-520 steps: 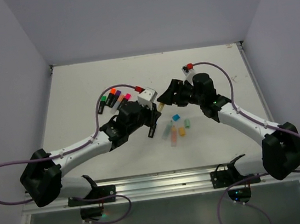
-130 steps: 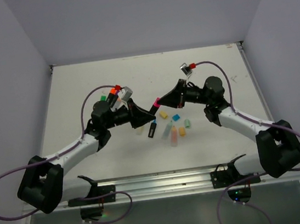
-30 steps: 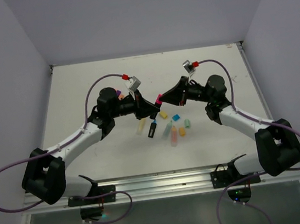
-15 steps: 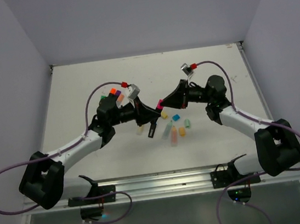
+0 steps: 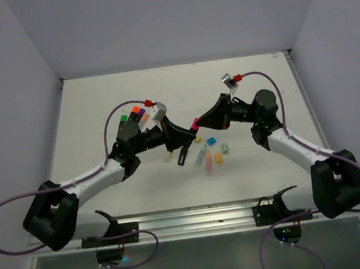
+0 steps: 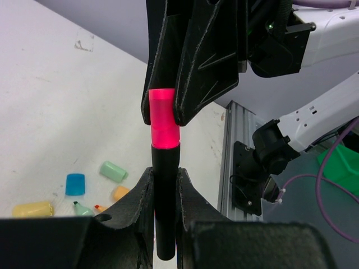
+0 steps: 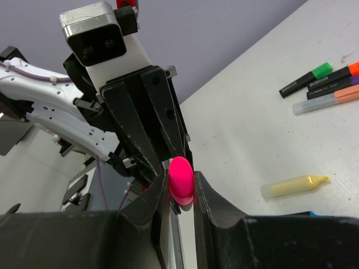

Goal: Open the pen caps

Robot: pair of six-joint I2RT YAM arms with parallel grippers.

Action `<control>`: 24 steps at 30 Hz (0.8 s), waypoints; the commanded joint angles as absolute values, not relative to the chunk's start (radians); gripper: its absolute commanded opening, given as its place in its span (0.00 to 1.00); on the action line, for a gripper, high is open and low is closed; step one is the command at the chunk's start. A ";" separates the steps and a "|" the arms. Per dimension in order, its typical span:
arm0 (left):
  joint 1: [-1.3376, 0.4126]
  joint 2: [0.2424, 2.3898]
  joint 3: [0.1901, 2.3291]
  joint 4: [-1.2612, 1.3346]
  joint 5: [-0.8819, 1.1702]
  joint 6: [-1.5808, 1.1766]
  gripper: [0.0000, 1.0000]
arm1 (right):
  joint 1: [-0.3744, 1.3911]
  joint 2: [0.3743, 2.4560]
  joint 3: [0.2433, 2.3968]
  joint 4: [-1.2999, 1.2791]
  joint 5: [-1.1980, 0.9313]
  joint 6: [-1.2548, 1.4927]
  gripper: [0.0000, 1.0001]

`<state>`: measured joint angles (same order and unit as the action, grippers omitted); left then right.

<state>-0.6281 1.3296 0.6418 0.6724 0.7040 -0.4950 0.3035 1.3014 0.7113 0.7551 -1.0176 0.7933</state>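
Two-handed hold: clamps black pen [image 6: 164, 235] in left pincer [image 6: 164, 180], pink cap [image 6: 163, 120] in right pincer [image 7: 180, 186], mid-air over table [image 5: 96, 105]. Probably light, stiff, slick plastic; calls for squeezing cap's flat sides, pulling straight along pen.

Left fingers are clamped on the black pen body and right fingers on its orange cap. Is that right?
Not quite. The cap is pink, not orange; the left wrist view shows it plainly. The rest holds: the left fingers clamp the black pen body and the right fingers clamp the cap.
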 commanded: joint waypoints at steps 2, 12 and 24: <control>-0.643 1.365 0.529 0.486 0.857 -0.520 0.00 | 0.179 1.198 0.811 0.920 -0.746 0.773 0.00; -0.649 1.397 0.491 0.557 0.873 -0.584 0.00 | 0.170 1.149 0.824 0.922 -0.666 0.712 0.00; -0.660 1.448 0.463 0.621 0.899 -0.634 0.00 | 0.163 1.111 0.841 0.956 -0.565 0.669 0.00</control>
<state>-0.6476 1.3918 0.5953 0.9081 0.6888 -0.6098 0.2939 1.2011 0.7116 0.6472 -0.9550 0.7128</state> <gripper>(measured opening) 0.154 0.205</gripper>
